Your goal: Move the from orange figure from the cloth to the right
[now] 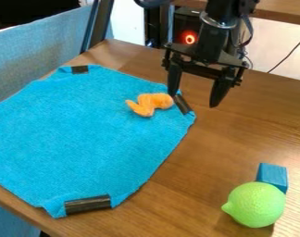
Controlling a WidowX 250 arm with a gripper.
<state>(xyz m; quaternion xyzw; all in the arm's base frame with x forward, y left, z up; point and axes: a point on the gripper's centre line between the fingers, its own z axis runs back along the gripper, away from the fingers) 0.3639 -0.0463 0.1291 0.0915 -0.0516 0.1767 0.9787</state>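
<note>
- Nearest the camera, a green lemon [256, 206] is set on the wooden table [202, 185], with a blue block [273, 176] placed just behind it.
- The blue cloth [84, 134] is spread beside them, black strips [87, 204] being seen at three of its corners.
- The orange figure [153, 102] is found on the cloth, close to the corner strip [183, 104] by the gripper.
- The black gripper [192, 100] is held with its fingers well apart, pointed downward; one fingertip is seen beside the figure's rounded end, but whether contact is made cannot be told.
- If the gripper is lowered without being centred, the figure may be pushed aside by the nearer finger or missed altogether.
- Should cloth or strip be pinched along with the figure, the cloth could be dragged off the table's surface and rumpled.
- Being seemingly soft and curved, the figure may be let slip if only its end is gripped.
- If it is carried too far toward the camera, the lemon may be knocked and rolled.
- No brand, label or writing can be read.
</note>
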